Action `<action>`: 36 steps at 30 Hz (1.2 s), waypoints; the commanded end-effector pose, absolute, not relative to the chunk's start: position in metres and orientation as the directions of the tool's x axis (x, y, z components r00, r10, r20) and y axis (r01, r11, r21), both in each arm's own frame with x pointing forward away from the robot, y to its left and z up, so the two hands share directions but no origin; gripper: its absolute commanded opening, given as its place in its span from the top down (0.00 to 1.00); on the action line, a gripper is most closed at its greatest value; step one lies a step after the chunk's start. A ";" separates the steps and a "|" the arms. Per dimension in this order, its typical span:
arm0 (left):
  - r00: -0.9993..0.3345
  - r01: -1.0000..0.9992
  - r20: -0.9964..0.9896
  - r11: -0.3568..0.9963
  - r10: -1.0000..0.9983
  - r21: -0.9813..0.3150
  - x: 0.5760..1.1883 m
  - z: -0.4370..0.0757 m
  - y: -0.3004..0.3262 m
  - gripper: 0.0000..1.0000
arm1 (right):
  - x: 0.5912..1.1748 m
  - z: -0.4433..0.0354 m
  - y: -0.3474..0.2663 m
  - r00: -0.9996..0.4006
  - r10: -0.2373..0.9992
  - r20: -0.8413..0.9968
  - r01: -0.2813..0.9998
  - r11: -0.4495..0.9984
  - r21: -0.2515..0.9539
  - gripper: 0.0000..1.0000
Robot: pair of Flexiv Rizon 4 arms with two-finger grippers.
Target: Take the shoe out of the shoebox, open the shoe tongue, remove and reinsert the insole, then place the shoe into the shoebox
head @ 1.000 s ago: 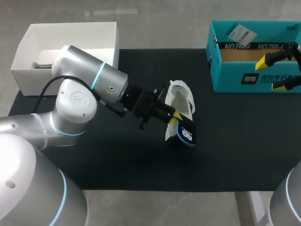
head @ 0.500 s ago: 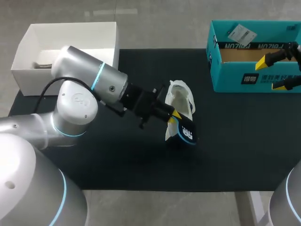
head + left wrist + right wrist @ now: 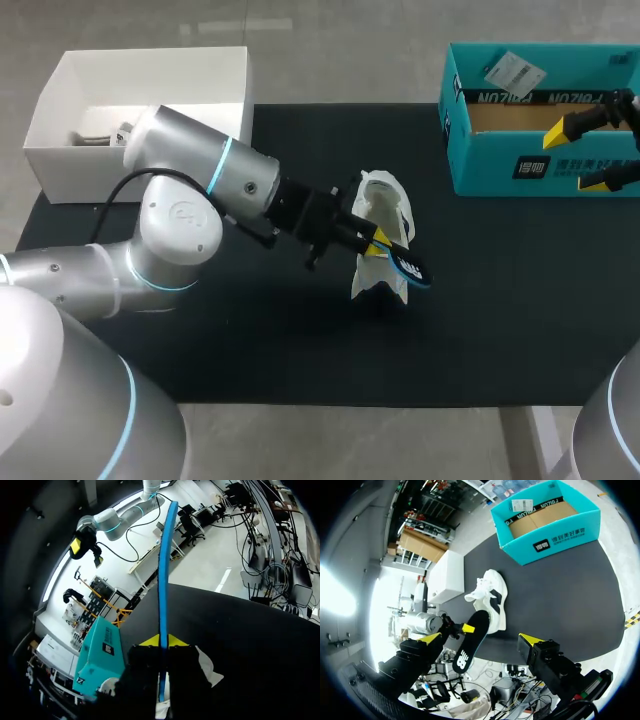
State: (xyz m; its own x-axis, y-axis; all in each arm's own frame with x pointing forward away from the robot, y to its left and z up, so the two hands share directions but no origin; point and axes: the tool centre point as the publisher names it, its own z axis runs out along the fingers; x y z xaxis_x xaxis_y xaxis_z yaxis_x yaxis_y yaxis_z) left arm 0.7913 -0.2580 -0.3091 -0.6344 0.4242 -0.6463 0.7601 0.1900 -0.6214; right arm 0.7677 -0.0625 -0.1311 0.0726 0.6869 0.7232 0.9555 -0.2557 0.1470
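Since the earlier frames, the left arm [image 3: 200, 190] had pushed closer to the shoe [image 3: 383, 225], and the insole [image 3: 410, 268] had turned from face-up to edge-on, shifting slightly further to the shoe's right.

- The black mat [image 3: 500, 300] carried the shoe near its middle.
- The teal shoebox [image 3: 540, 165] sat well apart from the shoe, to its far right.
- The white box [image 3: 90, 100] sat well apart from the shoe, to its far left.
- The shoe stood outside both boxes.
- The insole was just beside the shoe, on its near-right side, raised off the mat.
- The left gripper [image 3: 161, 641] was clamped on the insole, just beside the shoe.
- The right gripper [image 3: 480, 638] stood spread and empty, well apart from the shoe, at the shoebox.
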 end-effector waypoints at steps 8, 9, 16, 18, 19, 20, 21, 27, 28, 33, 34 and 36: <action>-0.677 0.712 -0.604 0.164 0.421 -0.683 0.792 -0.317 -0.251 1.00 | 0.768 -0.131 -0.062 0.074 0.688 0.722 0.955 -0.256 0.146 0.00; -0.683 0.707 -0.599 0.168 0.418 -0.688 0.793 -0.317 -0.251 1.00 | 0.768 -0.131 -0.062 0.074 0.688 0.722 0.955 -0.256 0.146 0.00; -0.706 0.686 -0.581 0.186 0.406 -0.703 0.804 -0.323 -0.260 1.00 | 0.768 -0.131 -0.062 0.074 0.688 0.722 0.955 -0.256 0.146 0.00; -0.709 0.683 -0.579 0.187 0.402 -0.706 0.807 -0.323 -0.263 1.00 | 0.768 -0.131 -0.062 0.074 0.688 0.722 0.955 -0.256 0.146 0.00; -0.709 0.685 -0.582 0.192 0.398 -0.703 0.808 -0.323 -0.265 1.00 | 0.768 -0.131 -0.062 0.074 0.688 0.722 0.955 -0.256 0.146 0.00; -0.709 0.685 -0.582 0.193 0.397 -0.703 0.810 -0.324 -0.266 1.00 | 0.768 -0.131 -0.062 0.074 0.688 0.722 0.955 -0.256 0.146 0.00; -0.710 0.686 -0.582 0.199 0.396 -0.700 0.812 -0.324 -0.268 1.00 | 0.768 -0.131 -0.062 0.074 0.688 0.722 0.955 -0.256 0.146 0.00; -0.709 0.696 -0.587 0.253 0.390 -0.672 0.819 -0.331 -0.271 1.00 | 0.768 -0.131 -0.062 0.074 0.688 0.722 0.955 -0.256 0.146 0.00; -0.711 0.694 -0.585 0.256 0.389 -0.673 0.820 -0.332 -0.271 1.00 | 0.768 -0.131 -0.062 0.074 0.688 0.722 0.955 -0.256 0.146 0.00; -0.736 0.669 -0.566 0.274 0.371 -0.691 0.824 -0.336 -0.269 1.00 | 0.768 -0.131 -0.062 0.074 0.688 0.722 0.955 -0.256 0.146 0.00; -0.740 0.666 -0.564 0.281 0.366 -0.691 0.825 -0.336 -0.269 1.00 | 0.768 -0.131 -0.062 0.074 0.688 0.722 0.955 -0.256 0.146 0.00; -0.749 0.656 -0.556 0.287 0.360 -0.698 0.827 -0.338 -0.268 1.00 | 0.768 -0.131 -0.062 0.074 0.688 0.722 0.955 -0.256 0.146 0.00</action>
